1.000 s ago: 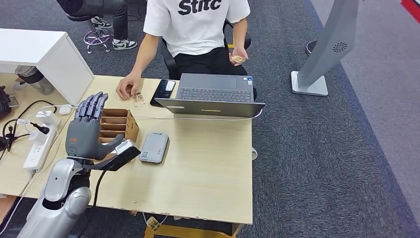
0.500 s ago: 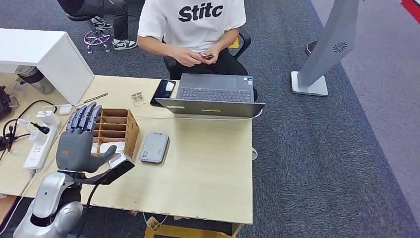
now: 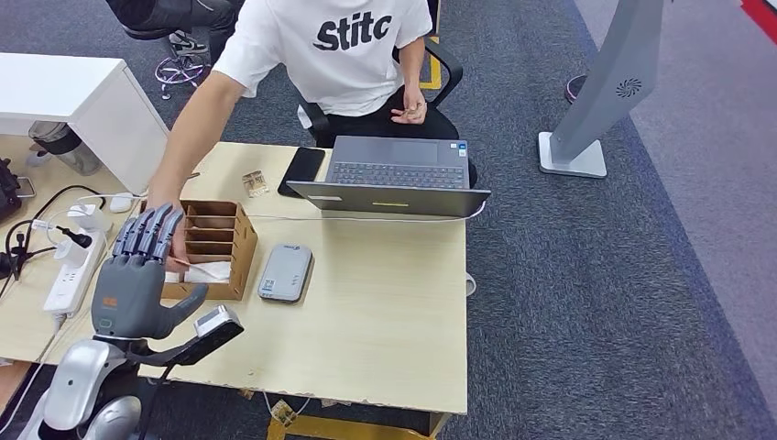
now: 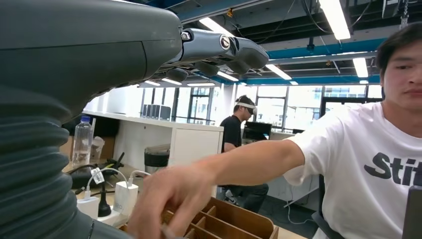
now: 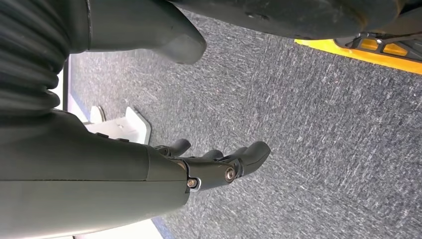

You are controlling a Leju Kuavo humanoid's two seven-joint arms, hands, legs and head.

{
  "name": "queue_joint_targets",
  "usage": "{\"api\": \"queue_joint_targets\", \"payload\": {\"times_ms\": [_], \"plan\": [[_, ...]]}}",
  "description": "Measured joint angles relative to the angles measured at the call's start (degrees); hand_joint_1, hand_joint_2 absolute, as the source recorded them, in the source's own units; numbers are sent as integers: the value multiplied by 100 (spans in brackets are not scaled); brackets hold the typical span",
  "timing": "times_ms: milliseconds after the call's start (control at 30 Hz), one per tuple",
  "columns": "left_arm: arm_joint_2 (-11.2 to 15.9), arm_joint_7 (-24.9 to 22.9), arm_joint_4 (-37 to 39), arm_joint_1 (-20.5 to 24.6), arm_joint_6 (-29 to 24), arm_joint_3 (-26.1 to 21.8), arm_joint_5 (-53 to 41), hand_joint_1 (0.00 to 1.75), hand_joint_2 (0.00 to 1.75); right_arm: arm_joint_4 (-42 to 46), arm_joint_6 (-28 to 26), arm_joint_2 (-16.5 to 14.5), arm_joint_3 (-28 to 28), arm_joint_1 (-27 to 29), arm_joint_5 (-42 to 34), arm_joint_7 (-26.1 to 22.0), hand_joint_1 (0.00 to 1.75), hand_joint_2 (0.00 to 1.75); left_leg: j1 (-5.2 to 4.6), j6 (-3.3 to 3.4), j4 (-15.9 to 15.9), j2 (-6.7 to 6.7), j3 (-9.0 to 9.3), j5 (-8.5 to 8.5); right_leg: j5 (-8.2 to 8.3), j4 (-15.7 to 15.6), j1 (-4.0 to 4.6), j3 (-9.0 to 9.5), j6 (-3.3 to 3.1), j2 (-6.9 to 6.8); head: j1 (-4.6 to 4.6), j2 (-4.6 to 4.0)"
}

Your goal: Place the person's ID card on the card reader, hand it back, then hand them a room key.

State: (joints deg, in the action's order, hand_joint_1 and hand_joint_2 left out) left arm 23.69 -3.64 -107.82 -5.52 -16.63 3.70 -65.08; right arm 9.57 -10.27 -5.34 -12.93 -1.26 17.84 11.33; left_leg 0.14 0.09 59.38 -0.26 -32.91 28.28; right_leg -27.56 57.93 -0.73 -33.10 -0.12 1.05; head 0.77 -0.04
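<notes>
the left hand (image 3: 137, 275) is held raised above the near left part of the table (image 3: 385, 312), palm away from the head camera, fingers (image 3: 147, 229) spread and straight with nothing between them, the thumb turned out toward the card reader (image 3: 284, 272). it looks to be offered as an open palm, ready to receive a card. just beyond it a person's hand (image 3: 169, 213) is reached down at the wooden card box (image 3: 215, 247); in the left wrist view that hand (image 4: 166, 194) is seen right over the box's dividers (image 4: 234, 221), so a card is probably being fetched or put in, though no card can be made out there for certain. where the id card lies cannot be told; something small is held in the person's other hand (image 3: 408, 112), too small to name.

the card reader is a flat grey slab with rounded corners and a matt plastic look, laid just beside the box within easy reach of the left hand, and nothing rests on it. the box is of thin light-brown board, cut into narrow slots so that cards stand on edge. the table top is pale wood-grain laminate, chipped along its near edge. an open grey laptop (image 3: 394, 174) sits at the far side.

the right hand (image 5: 219, 164) hangs over speckled grey carpet, its dark fingers loosely apart and slightly bent, holding nothing.
</notes>
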Motion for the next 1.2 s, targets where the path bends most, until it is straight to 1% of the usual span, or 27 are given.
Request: {"api": "queue_joint_targets", "payload": {"times_ms": [300,533,867,1200], "plan": [[119,17,-350,-294,258,0,11,0,175,-3,-45,-29,64,1,-55,27,0,175,0,0,0,0,0,0,-1,0,0,-1,0,0,0,1],[221,-78,-391,-402,490,1,34,0,175,-5,-46,-37,131,0,-63,14,0,175,1,0,0,0,0,0,-1,0,0,0,0,0,0,1],[466,-418,-359,-439,1178,-141,82,0,175,-7,-43,-38,184,-1,-96,46,0,175,2,0,-1,0,0,0,-1,0,0,-1,-1,-1,1,1],[516,-528,-72,-347,1405,-215,83,0,175,-7,-43,-39,187,-2,-44,50,0,175,2,0,0,-1,0,0,-1,-1,0,-1,-1,-1,-1,1]]}}
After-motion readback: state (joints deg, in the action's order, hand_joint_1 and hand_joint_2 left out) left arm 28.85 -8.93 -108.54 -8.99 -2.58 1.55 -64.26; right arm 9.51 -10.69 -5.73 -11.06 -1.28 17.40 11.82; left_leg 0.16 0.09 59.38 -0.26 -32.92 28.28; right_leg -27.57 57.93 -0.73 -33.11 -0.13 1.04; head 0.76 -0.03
